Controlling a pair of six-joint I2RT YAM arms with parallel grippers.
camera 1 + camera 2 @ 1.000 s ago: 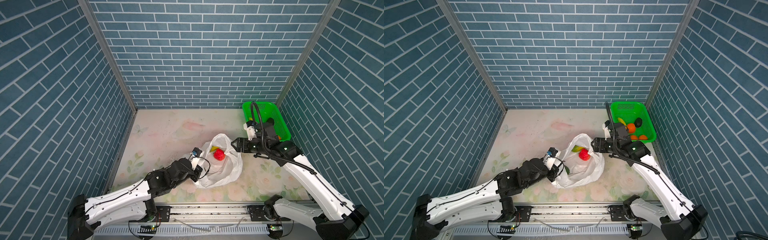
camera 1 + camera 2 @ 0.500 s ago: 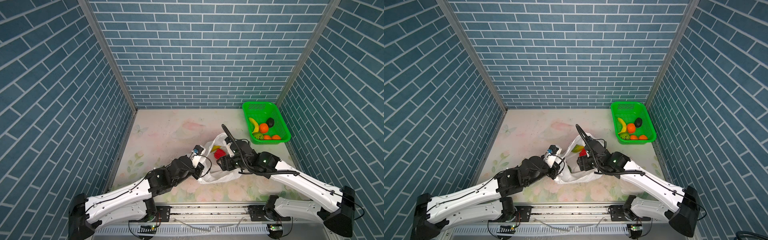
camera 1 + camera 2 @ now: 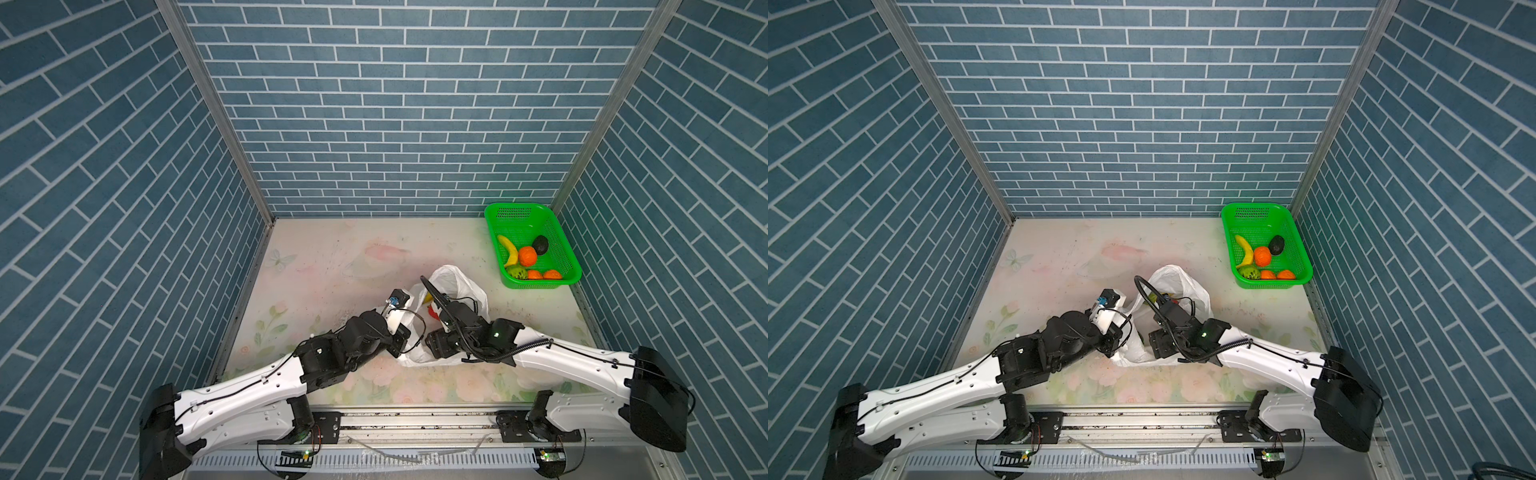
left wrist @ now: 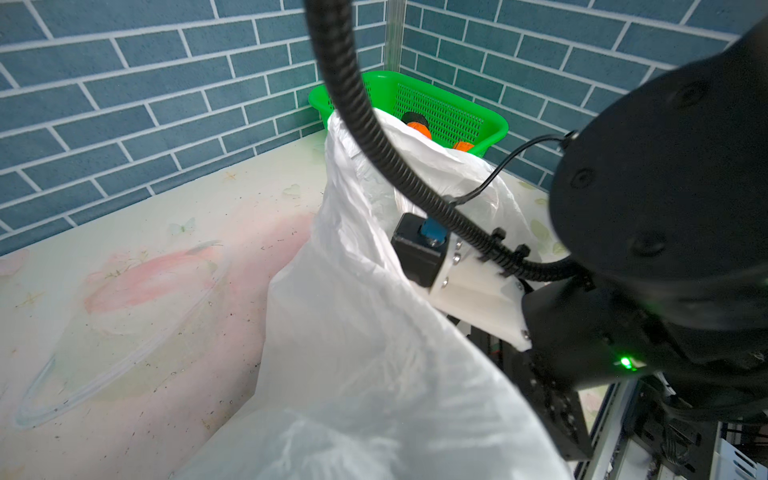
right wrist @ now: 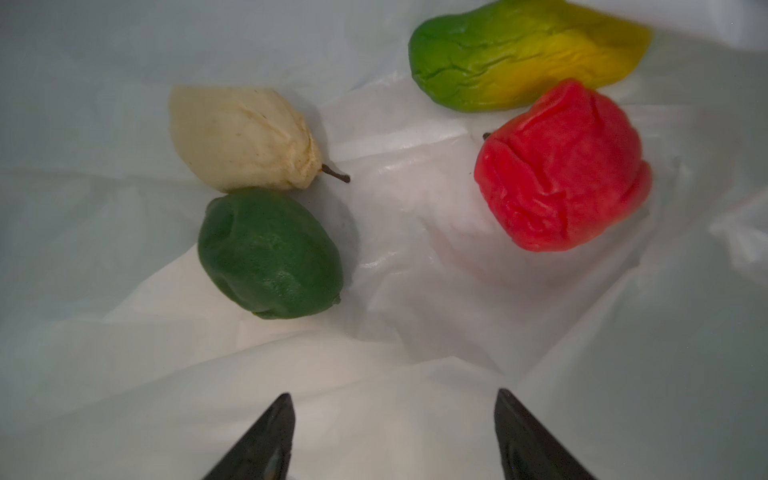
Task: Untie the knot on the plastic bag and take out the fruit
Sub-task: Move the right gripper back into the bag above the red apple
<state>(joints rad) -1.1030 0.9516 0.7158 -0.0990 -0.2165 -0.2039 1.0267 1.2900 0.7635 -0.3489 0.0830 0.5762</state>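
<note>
The plastic bag (image 3: 461, 286) lies toward 6 o'clock on the tabletop (image 3: 324, 266), mouth open, no knot closing it. The left hand (image 3: 401, 340) is closed, apparently pinching the bag's left rim. The right hand (image 5: 392, 419) is inside, jaws apart and empty.

The fruit looks light, dented and squashy: a green avocado (image 5: 270, 253) touching a cream-white one (image 5: 245, 137), a red one (image 5: 561, 166) just beside a mango (image 5: 519, 54). Each likely wants gripping across its narrow middle. The thin, slippery film could get caught too.

Open room lies between the pairs. The green basket (image 3: 519, 220) sits at 2 o'clock from the bag.
</note>
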